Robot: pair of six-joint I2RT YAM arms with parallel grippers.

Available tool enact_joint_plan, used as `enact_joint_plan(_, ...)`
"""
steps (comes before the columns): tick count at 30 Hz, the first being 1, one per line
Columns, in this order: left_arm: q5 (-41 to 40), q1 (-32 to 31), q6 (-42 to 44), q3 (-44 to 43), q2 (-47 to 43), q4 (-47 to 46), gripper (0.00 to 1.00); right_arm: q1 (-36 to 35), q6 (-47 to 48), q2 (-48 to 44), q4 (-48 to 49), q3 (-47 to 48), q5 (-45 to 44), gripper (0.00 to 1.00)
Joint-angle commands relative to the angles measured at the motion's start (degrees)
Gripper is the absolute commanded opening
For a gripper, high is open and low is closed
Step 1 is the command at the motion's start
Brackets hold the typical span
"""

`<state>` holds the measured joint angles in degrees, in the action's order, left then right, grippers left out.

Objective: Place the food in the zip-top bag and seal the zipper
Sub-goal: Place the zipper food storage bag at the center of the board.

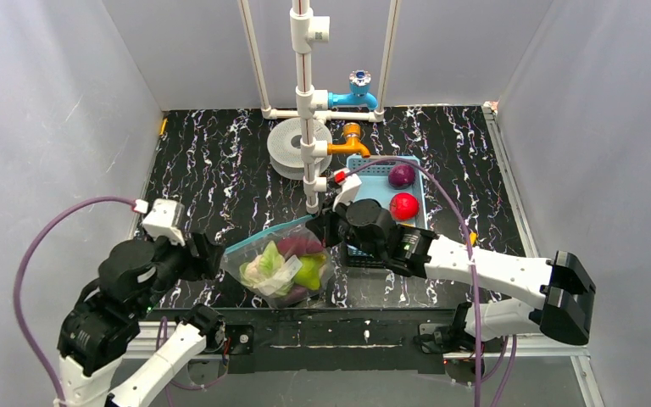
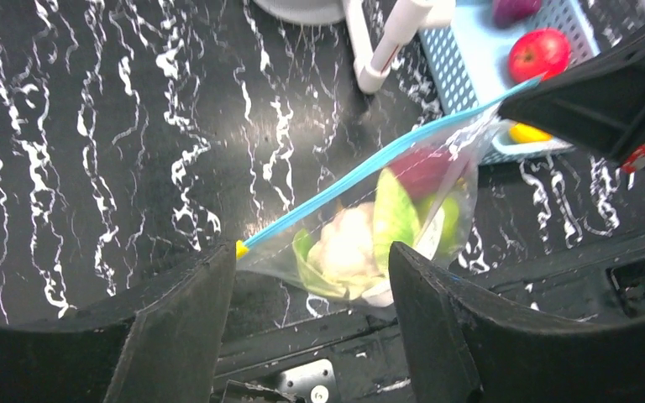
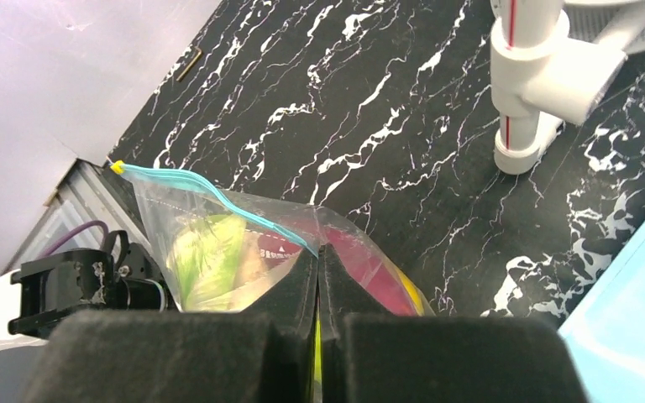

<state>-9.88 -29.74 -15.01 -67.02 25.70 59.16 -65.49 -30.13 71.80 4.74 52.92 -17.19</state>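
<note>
Gripped the zipper (image 2: 369, 168) of the bag (image 1: 280, 267) with the right tool (image 3: 319, 252) above the tabletop (image 1: 220, 161); held the left tool (image 2: 311, 269) released beside it, food (image 2: 348, 243) inside.

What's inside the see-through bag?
Through the bag you can see a pale cauliflower, a green piece and a maroon piece. Anything underneath them is covered, and the crinkles blur the rest.

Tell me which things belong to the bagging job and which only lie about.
Job: zip-top bag, blue zipper, bagged food.
Lying about: blue basket, white pipe stand, blue tap, orange tap, grey spool, red apple, purple produce.
</note>
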Motion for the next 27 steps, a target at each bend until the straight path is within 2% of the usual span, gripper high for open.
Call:
enact_joint_plan(1,-2.89,0.12,-0.3,-4.74,-1.75,-2.65,0.67,-4.05,6.63,2.36,1.48,7.34,-6.69,0.01)
enact_joint_plan(6,-2.14,0.1,0.17,-7.65,-3.87,-5.98,0.67,-6.63,14.1,8.89,0.76,17.84,-8.77,0.01)
enact_joint_plan(11,-0.96,0.07,1.74,-9.53,-6.95,-7.23,0.68,-6.76,19.88,18.46,-1.17,31.01,-7.18,0.01)
enact_joint_plan(24,-1.02,0.11,3.3,-17.66,-10.97,-2.85,0.71,-5.52,27.24,46.17,-4.64,66.16,0.36,0.01)
enact_joint_plan(27,-1.04,0.12,3.14,-19.1,-10.31,-2.04,0.71,-3.95,27.04,53.62,-9.49,76.85,0.02,0.01)
